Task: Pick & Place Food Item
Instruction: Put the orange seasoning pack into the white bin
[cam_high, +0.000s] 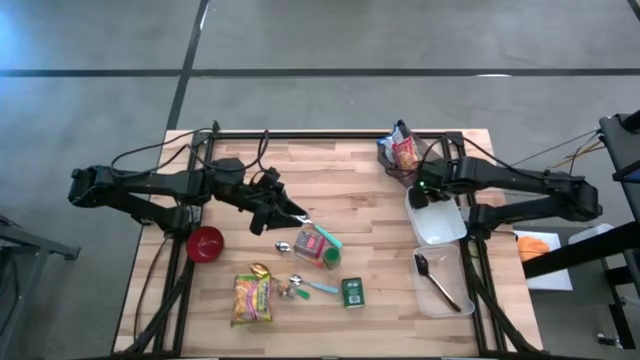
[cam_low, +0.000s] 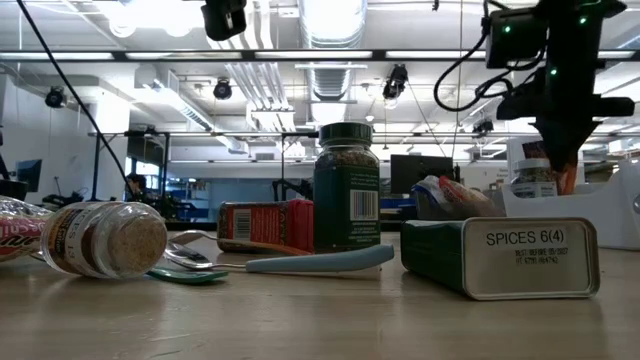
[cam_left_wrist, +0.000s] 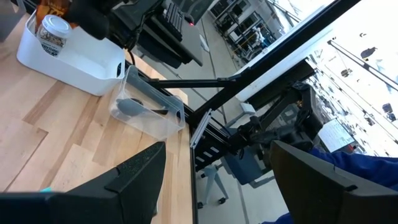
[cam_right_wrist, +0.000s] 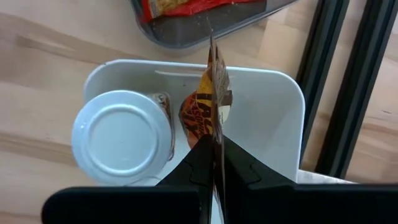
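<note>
Right hand (cam_right_wrist: 212, 163) over the white bin (cam_right_wrist: 280, 93), packet (cam_right_wrist: 214, 87) pinched edge-on

Packet hangs straight down into the bin, long axis vertical, right beside the jar (cam_right_wrist: 121, 137) w/ little room that side. Left hand (cam_high: 283, 212) spread, well apart from the bin over the wood table (cam_high: 350, 170), so right arm's way nearer.

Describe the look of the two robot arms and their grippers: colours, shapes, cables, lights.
Both arms are black, built of slim jointed links. The left arm trails thin black cables looping off its base and ends in the left gripper, with two broad, flat dark fingers. The right arm shows small green lights near its wrist; the right gripper has narrow matte-black fingers.
</note>
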